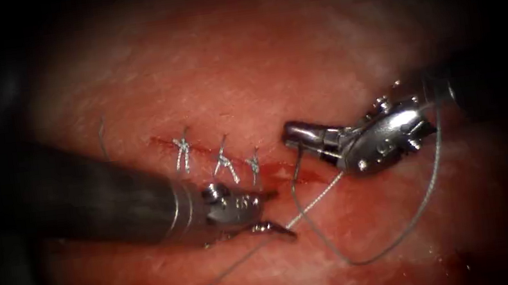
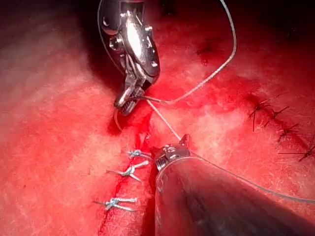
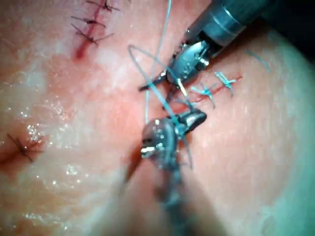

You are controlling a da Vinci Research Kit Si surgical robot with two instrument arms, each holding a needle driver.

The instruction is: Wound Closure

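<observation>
The cut (image 1: 280, 173) runs slanted across the tissue (image 1: 244, 66), with three knotted stitches (image 1: 224, 160) on its left part and red fluid (image 1: 274, 171) at the unstitched stretch. My left tool (image 1: 278, 210) lies just below that stretch with its jaws apart; the pale thread (image 1: 316, 198) runs taut from its lower jaw up toward the right tool. My right tool (image 1: 289, 135) (image 2: 125, 104) is at the right end of the cut, jaws shut on the needle. A thin dark curve (image 1: 294, 183) drops from its tip.
A wide thread loop (image 1: 407, 227) trails over the tissue right of the cut and back up behind the right tool. A loose strand (image 1: 219, 279) leads off toward the lower left. Older dark stitches (image 2: 268, 110) (image 3: 93, 27) mark other cuts nearby.
</observation>
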